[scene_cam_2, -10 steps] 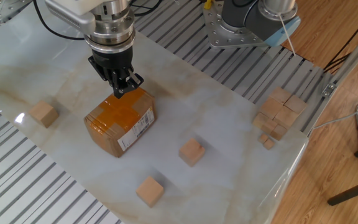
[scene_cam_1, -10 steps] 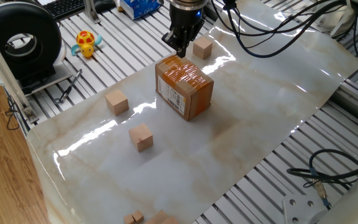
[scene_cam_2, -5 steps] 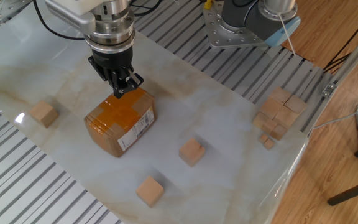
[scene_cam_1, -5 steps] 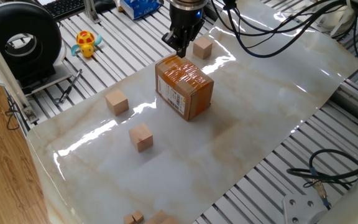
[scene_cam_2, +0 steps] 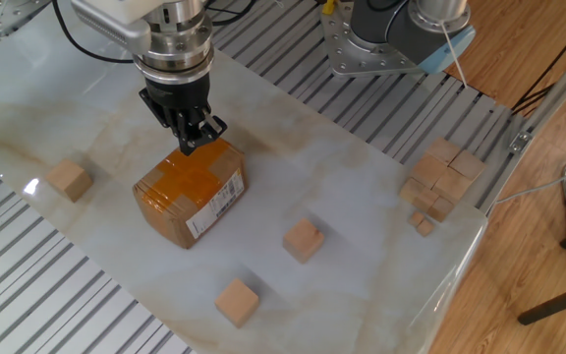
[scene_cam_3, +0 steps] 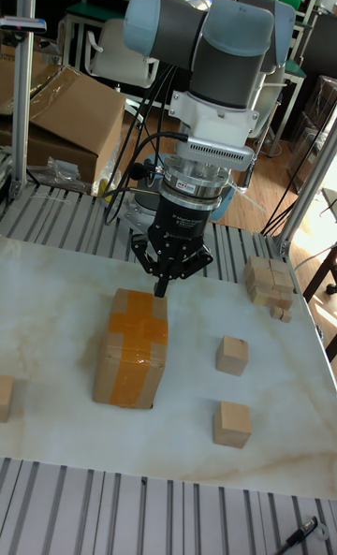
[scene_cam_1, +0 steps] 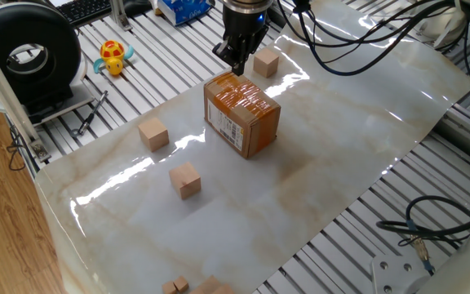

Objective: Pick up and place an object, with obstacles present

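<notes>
Pressed together and empty, jaws of the gripper point(scene_cam_2: 200, 137) pointing straight down, tips in the air above the top of the cardboard box point(scene_cam_2: 191, 200). Three wooden cubes on the marble sheet point(scene_cam_2: 362, 187) apart from the box and a pile of wooden blocks: one cube point(scene_cam_2: 69, 180) alone near one edge, another point(scene_cam_2: 304, 239) and a third point(scene_cam_2: 237, 301) toward the opposite side — unclear which is the target.
</notes>
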